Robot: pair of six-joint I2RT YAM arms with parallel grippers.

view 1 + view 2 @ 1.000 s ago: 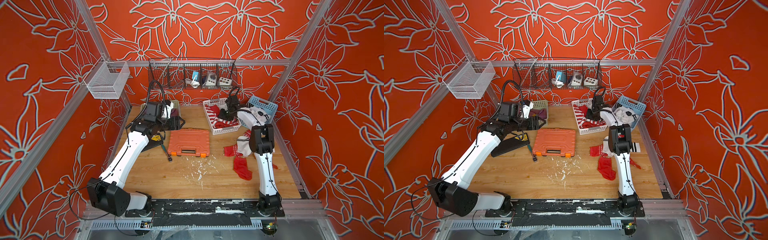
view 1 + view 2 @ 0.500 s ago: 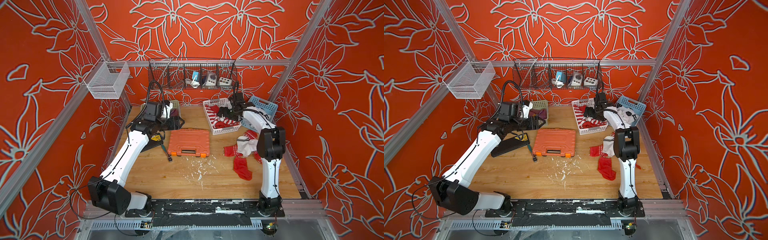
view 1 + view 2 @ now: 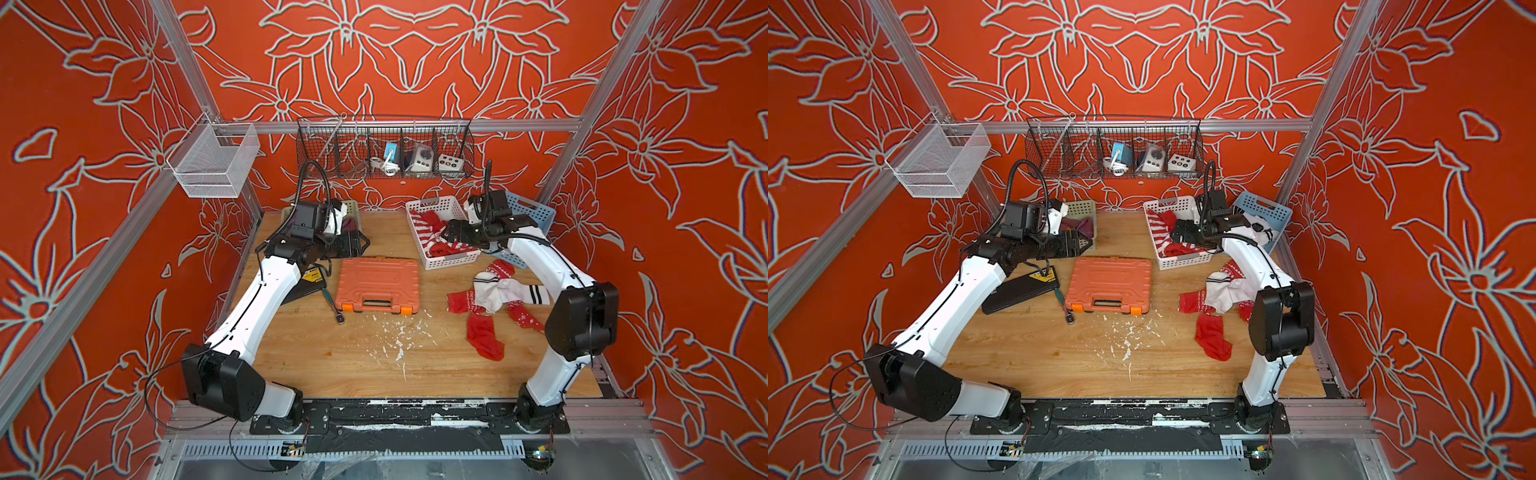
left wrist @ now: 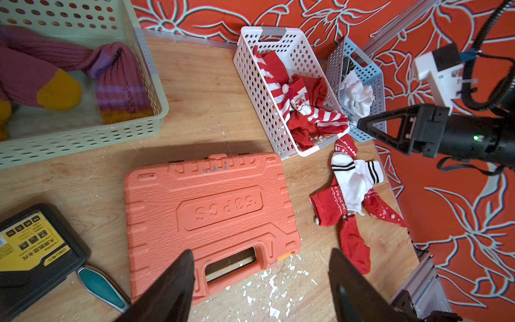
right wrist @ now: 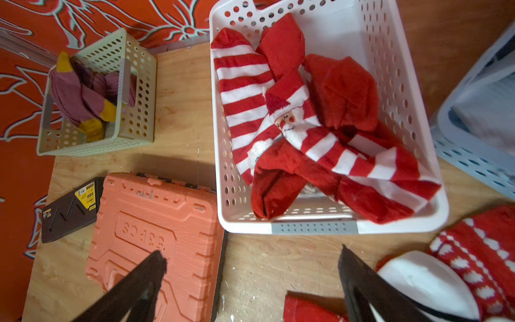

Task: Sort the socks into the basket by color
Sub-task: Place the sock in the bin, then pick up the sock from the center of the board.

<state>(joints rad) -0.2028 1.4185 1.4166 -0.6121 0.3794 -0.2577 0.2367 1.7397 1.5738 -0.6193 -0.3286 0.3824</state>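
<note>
**Three baskets sorted by colour, one mixed pile still out**

At far left the green basket (image 4: pixel 83 136), thin perforated plastic, holds the purple socks (image 4: pixel 117 72). They are ribbed knit with mustard toes and cuffs, and they slump and fold because nothing stiffens them. The left gripper (image 4: pixel 260 252) hangs just in front of that basket, jaws spread and empty. No purple sock shows outside the basket, so I judge this arm has nothing close to fetch.

Below it lie a black case (image 4: pixel 36 245) with a yellow label and the orange case (image 3: pixel 377 282), hard moulded plastic with a handle slot. Both lie flat on the wooden table (image 3: pixel 332 357). Neither is part of the sort.

Right of centre, the white basket (image 3: pixel 448 262), the same holed plastic, holds the red socks (image 5: pixel 334 97). Some are striped, one has a Santa face, and some are plain and fleecy. They are heaped loosely, and one striped end rides up towards the near corner. The right gripper (image 5: pixel 252 253) hovers at this basket's near edge, released wide and gripping nothing.

Just beside the white basket, the blue basket (image 3: pixel 538 210) holds crumpled white socks (image 4: pixel 356 94).

In front of these baskets and beside the right arm lies the pile (image 3: pixel 498 289). White socks with black bands lie across red snowflake ones. The right gripper is nearest, so this looks like its next target. The socks are limp and overlapping, so lifting one may drag its neighbour along.
</note>
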